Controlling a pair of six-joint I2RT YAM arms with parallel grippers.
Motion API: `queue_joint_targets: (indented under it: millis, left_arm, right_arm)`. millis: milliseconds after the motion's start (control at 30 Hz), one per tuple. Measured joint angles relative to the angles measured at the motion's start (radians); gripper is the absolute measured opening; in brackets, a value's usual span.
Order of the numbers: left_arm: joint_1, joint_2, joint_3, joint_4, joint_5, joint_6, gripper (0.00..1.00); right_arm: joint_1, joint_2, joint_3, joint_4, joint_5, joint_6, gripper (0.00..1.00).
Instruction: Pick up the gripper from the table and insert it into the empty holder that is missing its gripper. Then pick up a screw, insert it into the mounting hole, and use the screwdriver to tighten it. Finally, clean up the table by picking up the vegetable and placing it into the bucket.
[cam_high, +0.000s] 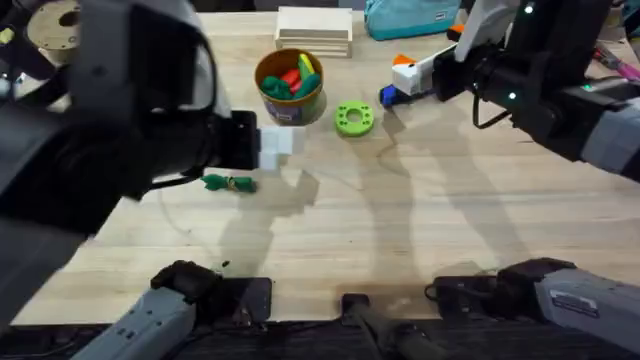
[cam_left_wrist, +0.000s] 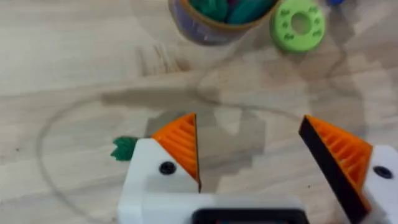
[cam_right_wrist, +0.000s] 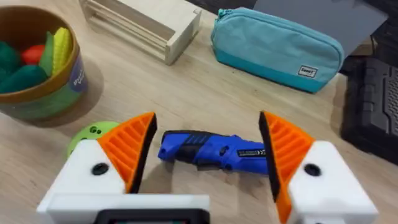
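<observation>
- Pale plank tabletop (cam_high: 400, 230) spans the overhead view, lit from above, with soft shadows at its centre.
- Wooden tray (cam_high: 314, 30) of light slats at 12 o'clock.
- Teal zipped pouch (cam_right_wrist: 277, 46) at 1 o'clock, beside the tray.
- Round wooden disc (cam_high: 55, 25) at 10 o'clock, near the far edge.
- Dark ribbed surface (cam_right_wrist: 373, 102) beyond the pouch, off the table edge.

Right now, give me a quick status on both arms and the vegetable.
Left tool open over the table, vegetable beside it. Right tool open around the screwdriver. Nothing blocking the bucket.
</observation>
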Motion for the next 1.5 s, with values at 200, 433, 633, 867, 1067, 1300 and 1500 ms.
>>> queue_joint_targets:
  millis: [200, 433, 633, 867, 1067, 1300, 1500]
  left_arm:
    - [0.164, 0.199, 0.008, -0.179, -0.002, -0.226, 0.985]
    - [0.263, 0.203, 0.008, -0.280, -0.103, -0.702, 0.986]
    - [0.263, 0.300, 0.009, -0.182, -0.138, -0.956, 0.985]
    - [0.263, 0.459, 0.009, -0.126, -0.183, -1.058, 0.988]
    - [0.263, 0.607, 0.009, -0.102, -0.183, -1.093, 0.981]
    - [0.263, 0.641, 0.010, -0.069, -0.174, -1.113, 0.283]
    - [0.263, 0.641, 0.010, -0.066, -0.172, -1.117, 0.021]
  right_arm:
    - [0.000, 0.000, 0.000, 0.000, 0.000, 0.000, 0.959]
    - [0.000, 0.000, 0.000, 0.000, 0.000, 0.000, 0.959]
    - [0.000, 0.000, 0.000, 0.000, -0.001, 0.000, 0.959]
    - [0.000, 0.000, 0.000, 0.000, -0.003, 0.000, 0.959]
    - [0.000, 0.000, 0.000, 0.000, -0.003, 0.000, 0.959]
    - [0.000, 0.000, 0.000, -0.002, -0.003, 0.000, 0.958]
    - [0.000, 0.000, 0.000, -0.003, -0.003, 0.000, 0.960]
